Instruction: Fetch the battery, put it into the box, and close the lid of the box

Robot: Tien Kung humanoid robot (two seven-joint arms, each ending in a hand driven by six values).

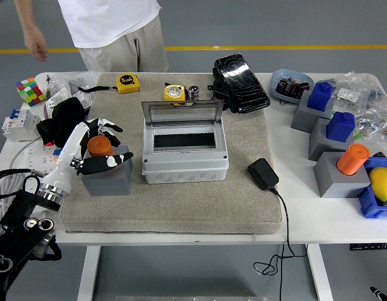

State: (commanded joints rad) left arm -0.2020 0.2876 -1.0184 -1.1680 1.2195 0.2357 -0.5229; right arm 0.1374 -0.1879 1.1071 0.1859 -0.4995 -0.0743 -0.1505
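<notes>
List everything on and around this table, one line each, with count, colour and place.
box: 1, grey, mat centre, lid raised
mat: 1, beige, under the box
orange cylinder: 1, in a grey block, left of box
grey block: 1, mat's left side
tape measures: 2, yellow, mat's far edge
small cylinder: 1, dark and silver, beside the second tape measure
black case: 1, far right of mat
adapter: 1, black, right of box, cable over the edge
puzzle cube: 1, multicoloured, far left
grey blocks with blue and orange parts: 3, right side
lemon: 1, yellow, in blue bin, right edge
person: 1, white shirt, far side
left hand: fingers curled around the orange cylinder
</notes>
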